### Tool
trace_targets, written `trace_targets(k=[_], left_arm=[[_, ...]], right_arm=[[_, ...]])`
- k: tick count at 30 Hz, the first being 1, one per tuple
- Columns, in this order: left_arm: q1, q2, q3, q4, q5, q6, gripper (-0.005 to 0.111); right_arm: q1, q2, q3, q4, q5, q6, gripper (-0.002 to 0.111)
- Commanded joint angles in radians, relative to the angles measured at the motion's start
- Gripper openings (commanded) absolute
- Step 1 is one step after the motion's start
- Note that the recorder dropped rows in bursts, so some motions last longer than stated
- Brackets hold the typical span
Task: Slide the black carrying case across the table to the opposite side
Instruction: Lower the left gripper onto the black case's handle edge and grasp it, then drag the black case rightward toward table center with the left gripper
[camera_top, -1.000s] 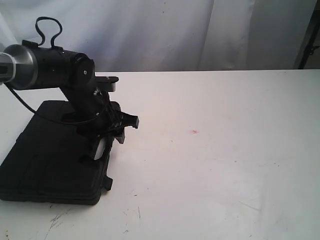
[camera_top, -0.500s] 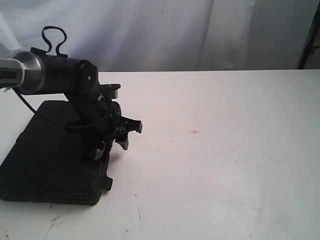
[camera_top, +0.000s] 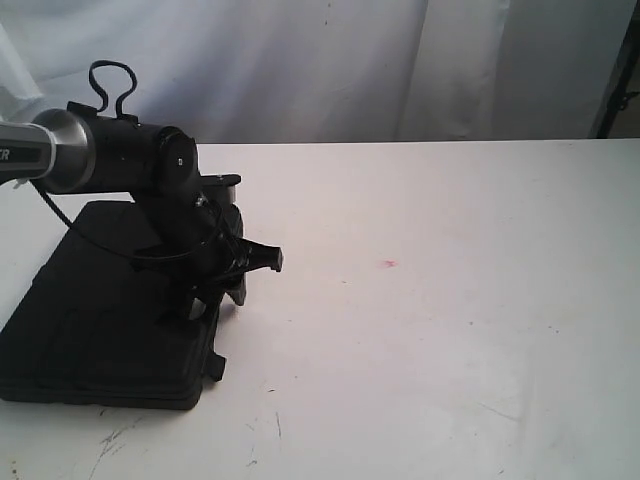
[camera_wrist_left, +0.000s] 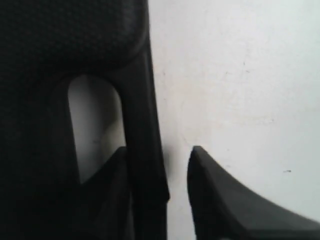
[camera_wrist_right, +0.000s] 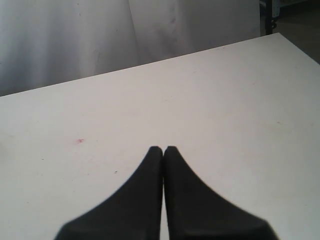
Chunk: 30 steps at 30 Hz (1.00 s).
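The matte-black case (camera_top: 90, 320) lies flat at the near left of the white table (camera_top: 450, 330). My left gripper (camera_top: 228, 285) is low at the case's right edge and open. In the left wrist view the left gripper (camera_wrist_left: 159, 150) straddles the handle bar (camera_wrist_left: 145, 115): one finger sits in the handle slot (camera_wrist_left: 95, 125), the other stands outside over bare table, with a gap to the bar. My right gripper (camera_wrist_right: 163, 149) is shut on nothing above bare table; the exterior view does not show it.
A small pink spot (camera_top: 389, 264) marks the table's middle, and the right wrist view shows the pink spot (camera_wrist_right: 79, 141) too. A white curtain (camera_top: 330, 70) hangs behind the far edge. Dark scratches (camera_top: 115, 440) run near the front edge.
The left arm has shifted slightly right and lowered its gripper onto the case's handle edge. The case has stayed put.
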<state>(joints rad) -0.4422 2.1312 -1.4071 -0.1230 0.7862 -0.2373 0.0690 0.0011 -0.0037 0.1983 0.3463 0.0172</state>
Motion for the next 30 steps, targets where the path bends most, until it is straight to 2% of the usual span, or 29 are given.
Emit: trace_targets(k=[1, 5, 16, 22, 30], left_arm=[[-0.005, -0.002, -0.006, -0.021, -0.015, 0.003, 0.014], [-0.005, -0.002, -0.006, -0.021, -0.019, 0.003, 0.0], [-0.011, -0.002, -0.006, -0.088, -0.021, -0.037, 0.0], [-0.058, -0.002, -0.009, -0.096, -0.032, -0.075, 0.0], [-0.116, -0.001, -0.096, -0.094, -0.002, -0.156, 0.0]], right_arm=[[0.004, -0.001, 0.004, 0.003, -0.001, -0.004, 0.0], [0.004, -0.001, 0.004, 0.003, -0.001, -0.004, 0.0], [0.004, -0.001, 0.004, 0.003, -0.001, -0.004, 0.0], [0.004, -0.001, 0.004, 0.003, -0.001, -0.004, 0.0], [0.004, -0.001, 0.004, 0.003, -0.001, -0.004, 0.0]])
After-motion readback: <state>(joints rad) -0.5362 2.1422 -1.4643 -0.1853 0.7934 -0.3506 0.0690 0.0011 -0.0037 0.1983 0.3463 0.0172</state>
